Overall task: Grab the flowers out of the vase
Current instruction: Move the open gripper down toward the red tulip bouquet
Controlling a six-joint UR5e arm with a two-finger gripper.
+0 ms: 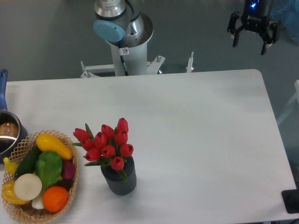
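Note:
The flowers (108,143), a bunch of red closed tulip buds with green leaves, stand in the vase (120,178), a small dark grey ribbed cylinder near the table's front left. My gripper (249,41) hangs at the top right, beyond the table's far right corner and well away from the flowers. Its black fingers (234,35) are spread apart with nothing between them.
A wicker basket (71,199) of colourful vegetables sits at the front left, just left of the vase. A steel pot (8,134) with a blue handle is at the left edge. The arm's base (125,42) stands behind the table's far edge.

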